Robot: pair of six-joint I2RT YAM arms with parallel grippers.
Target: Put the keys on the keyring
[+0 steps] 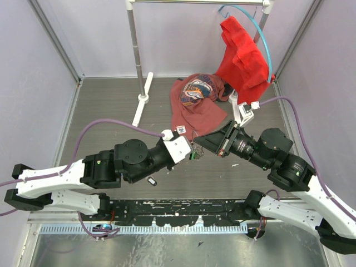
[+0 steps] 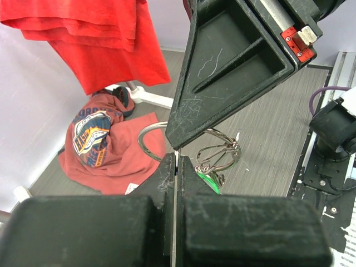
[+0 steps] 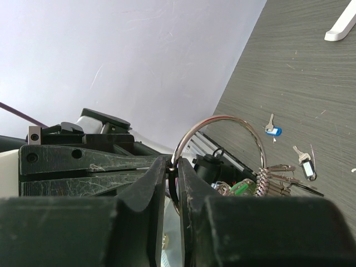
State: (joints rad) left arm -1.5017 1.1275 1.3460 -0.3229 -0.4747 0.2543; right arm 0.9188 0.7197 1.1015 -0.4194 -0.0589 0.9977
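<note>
**A:** What is sitting out past the two tools?

**B:** A red shirt (image 1: 242,55) is hanging up, well beyond both sets of tips. A rust-coloured shirt (image 1: 194,105) is lying on the table (image 1: 111,105) just past them.

**A:** What is the right gripper doing?

**B:** The right gripper (image 3: 173,166) is pinching the keyring (image 3: 222,116). The wire is running into the slit between its fingers. The rest of the ring is arching up and away to the right of its tips, as its own camera is showing it.

**A:** And the left one?

**B:** The left gripper (image 2: 175,164) is holding its fingers pressed together, with its tips sitting just under the right gripper's tip. The keyring is hanging just beyond them, looping out to either side. I cannot tell whether anything thin is caught in that slit.

**A:** And the smaller pieces?

**B:** Dangling keys (image 2: 219,158) are hanging off the ring, ahead and right of the left tips. Two loose keys are lying on the table beyond the ring, well apart from the right gripper. One is blue-headed (image 3: 272,130) and one is wearing a black-and-white tag (image 3: 305,166). The green tag (image 2: 208,182) is showing just beside the left gripper's right finger.
</note>
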